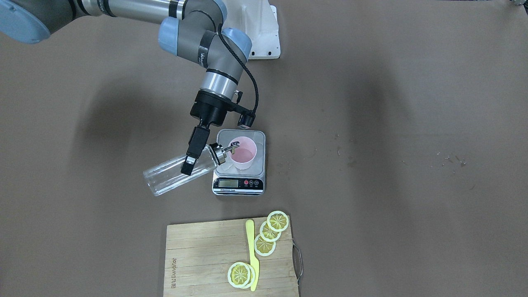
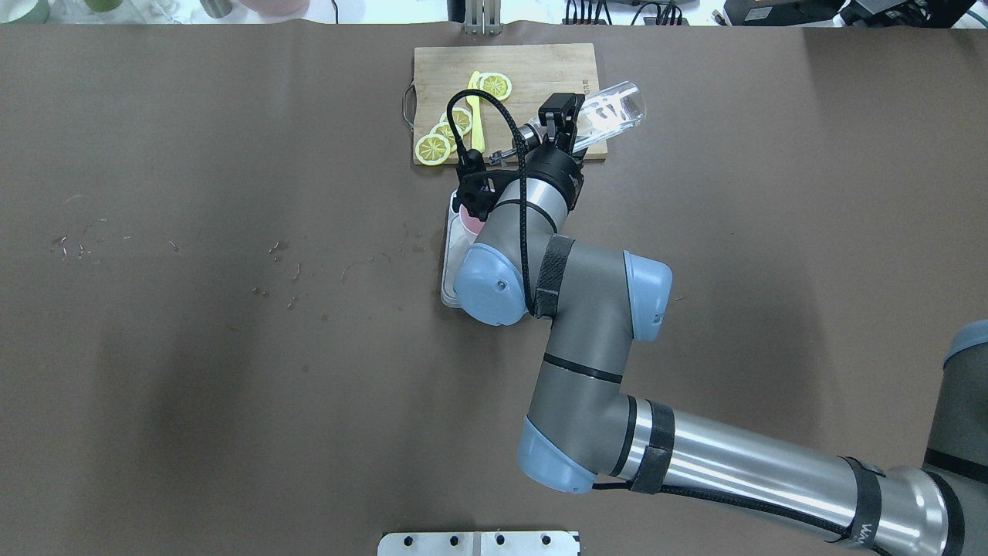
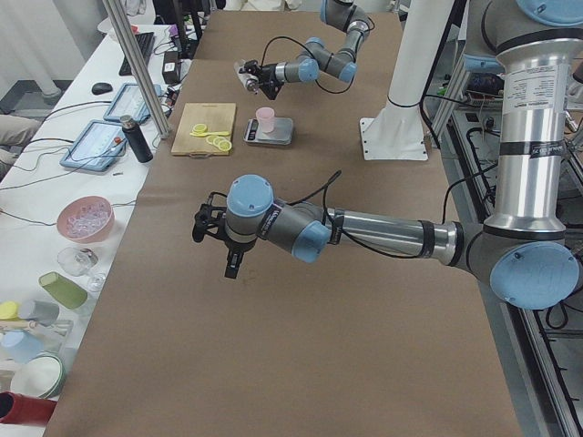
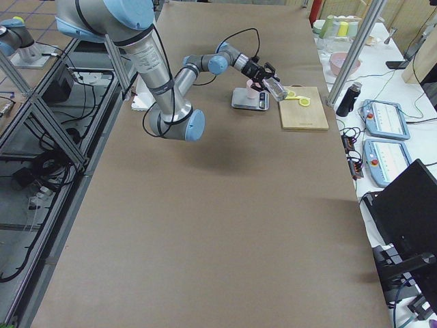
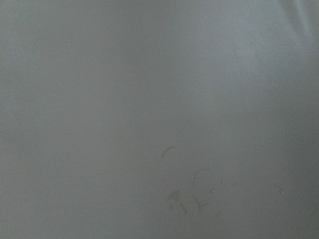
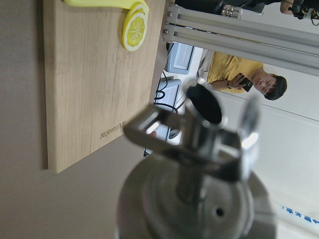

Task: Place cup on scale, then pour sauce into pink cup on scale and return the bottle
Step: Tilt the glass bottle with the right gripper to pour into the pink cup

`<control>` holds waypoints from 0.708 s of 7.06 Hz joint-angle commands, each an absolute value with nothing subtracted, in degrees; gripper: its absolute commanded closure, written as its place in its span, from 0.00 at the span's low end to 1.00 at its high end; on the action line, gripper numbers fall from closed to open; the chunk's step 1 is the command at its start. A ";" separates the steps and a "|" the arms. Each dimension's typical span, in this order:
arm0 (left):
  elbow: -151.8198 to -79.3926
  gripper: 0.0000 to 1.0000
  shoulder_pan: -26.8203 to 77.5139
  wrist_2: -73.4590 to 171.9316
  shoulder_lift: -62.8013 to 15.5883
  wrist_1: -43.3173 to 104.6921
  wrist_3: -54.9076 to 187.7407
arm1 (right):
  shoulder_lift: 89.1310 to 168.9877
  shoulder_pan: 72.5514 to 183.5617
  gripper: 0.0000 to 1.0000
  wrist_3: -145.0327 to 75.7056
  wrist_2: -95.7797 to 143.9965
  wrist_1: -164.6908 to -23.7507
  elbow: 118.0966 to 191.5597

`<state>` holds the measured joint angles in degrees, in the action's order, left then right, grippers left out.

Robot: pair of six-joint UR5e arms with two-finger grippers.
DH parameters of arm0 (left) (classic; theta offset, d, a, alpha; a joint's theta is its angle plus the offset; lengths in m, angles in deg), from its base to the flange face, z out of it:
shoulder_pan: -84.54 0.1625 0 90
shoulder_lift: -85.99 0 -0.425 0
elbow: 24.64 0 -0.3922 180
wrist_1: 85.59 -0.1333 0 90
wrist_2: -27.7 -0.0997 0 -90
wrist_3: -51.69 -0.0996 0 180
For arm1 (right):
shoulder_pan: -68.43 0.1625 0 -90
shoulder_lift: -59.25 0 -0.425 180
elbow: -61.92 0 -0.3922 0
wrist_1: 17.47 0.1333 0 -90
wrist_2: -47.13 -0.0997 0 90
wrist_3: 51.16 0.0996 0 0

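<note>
One tabletop (image 1: pixel 392 185) carries one cutting board (image 1: pixel 206 251) and one scale (image 1: pixel 239 184). My right gripper (image 1: pixel 190 164) is clamped round the one bottle (image 1: pixel 169 175), which is tilted with its spout over the one cup (image 1: pixel 246 153) standing on the scale's platform. At least four lemon slices (image 1: pixel 264 245) lie on the board. I cannot tell whether my left gripper (image 3: pixel 230 264) is apart or together.

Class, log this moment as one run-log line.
step: pour | right hand: shut on bottle, tilted, spout over cup | cup: on scale | left hand: apart, grip unclear
</note>
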<state>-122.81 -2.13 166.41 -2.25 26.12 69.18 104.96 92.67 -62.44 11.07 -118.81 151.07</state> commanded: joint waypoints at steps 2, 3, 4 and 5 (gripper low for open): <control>-122.29 0.03 -2.21 166.39 -2.34 26.12 69.18 | 105.48 92.33 1.00 -62.68 13.98 -118.90 151.04; -122.28 0.03 -2.21 166.39 -2.34 26.20 69.18 | 105.66 92.24 1.00 -62.68 14.69 -118.90 150.96; -122.20 0.03 -2.21 166.39 -2.34 26.20 69.26 | 105.83 92.24 1.00 -62.68 14.87 -118.90 150.87; -122.20 0.03 -2.21 166.39 -2.34 26.20 69.26 | 105.83 92.24 1.00 -62.68 14.96 -118.99 150.87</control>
